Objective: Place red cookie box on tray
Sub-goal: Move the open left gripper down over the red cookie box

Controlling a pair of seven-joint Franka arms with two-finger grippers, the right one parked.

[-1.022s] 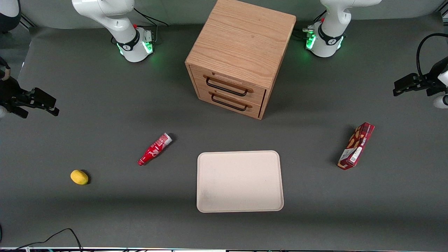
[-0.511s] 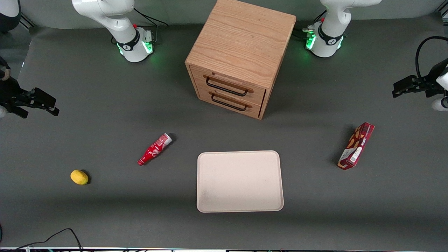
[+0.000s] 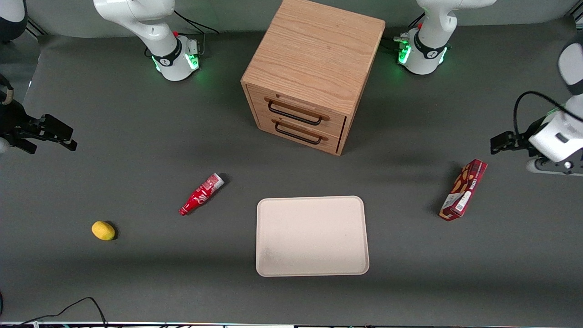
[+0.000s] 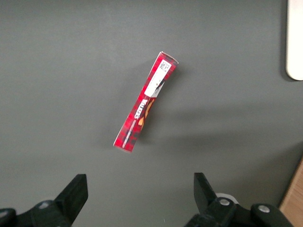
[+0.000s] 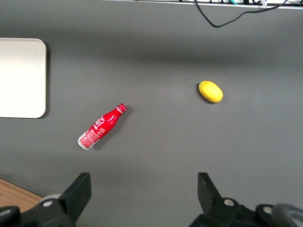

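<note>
The gripper point(image 4: 137, 201) has been lowered toward the red cookie box point(image 4: 146, 102), fingers point(image 4: 75, 194) spread wide; its long axis seemingly lies slanted ahead, untouched.

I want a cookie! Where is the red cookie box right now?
The red cookie box lies flat on the table toward the working arm's end, beside the tray but apart from it. The open gripper hovers above it.

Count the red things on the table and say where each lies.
2. The cookie box lies toward the working arm's end, below the open gripper; the bottle lies beside the tray.
</note>
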